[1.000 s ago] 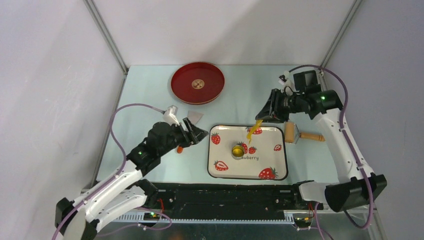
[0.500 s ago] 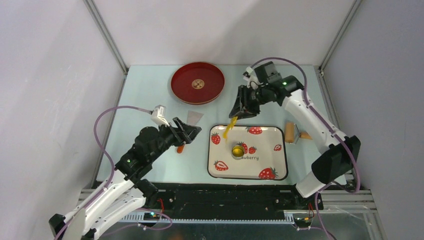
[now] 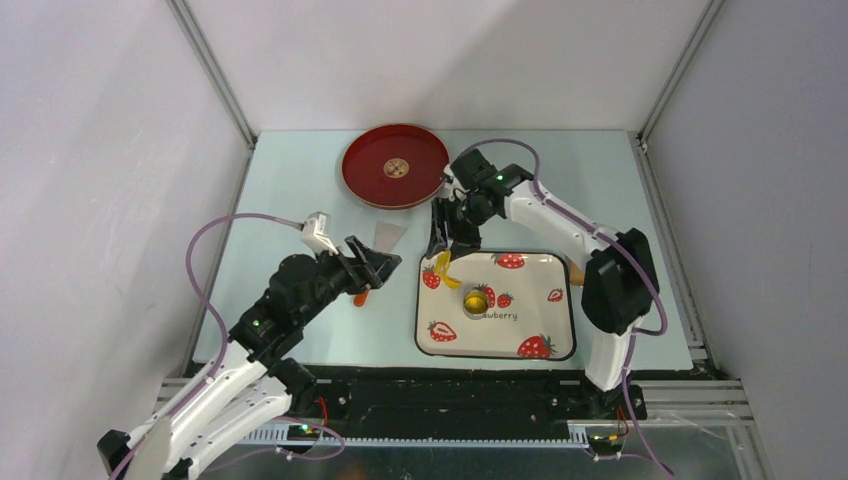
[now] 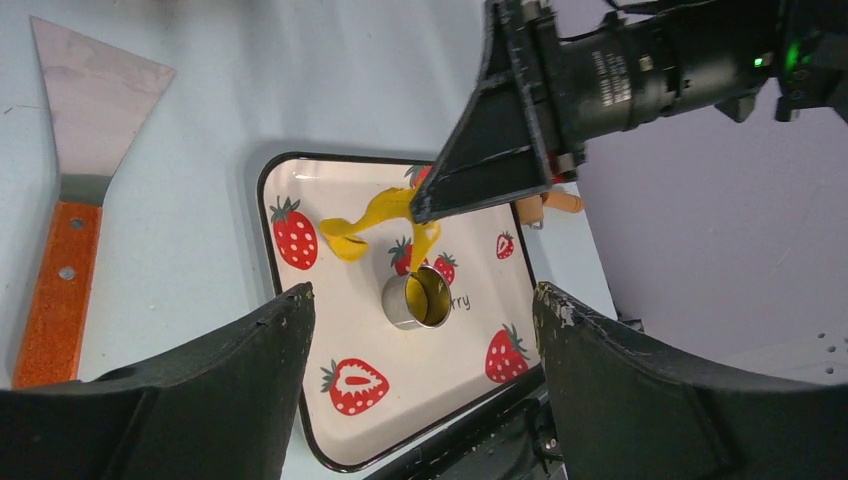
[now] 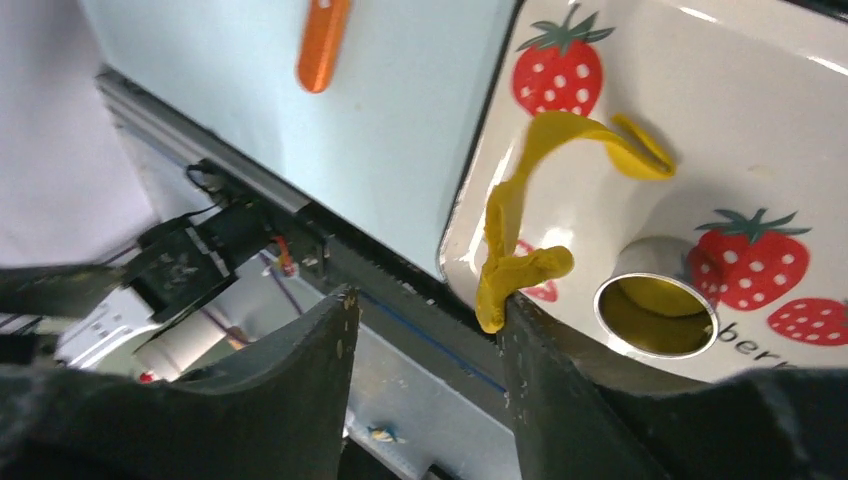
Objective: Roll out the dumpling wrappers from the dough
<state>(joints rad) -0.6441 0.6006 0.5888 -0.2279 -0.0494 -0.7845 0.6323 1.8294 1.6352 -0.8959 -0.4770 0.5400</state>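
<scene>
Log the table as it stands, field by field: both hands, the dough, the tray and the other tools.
left hand: open, empty, hovering left of the tray
right hand: open above the tray's far-left corner
dough: thin yellow strip clinging to one right finger, lower end curled on the tray
tray: strawberry print, holds a metal ring cutter with yellow inside
scraper: orange handle, lying on the table left of the tray
red plate: far side of the table

Bright, even overhead light, soft shadow beside tray (image 4: 263, 215), left hand (image 4: 422, 300) dark in foreground.
</scene>
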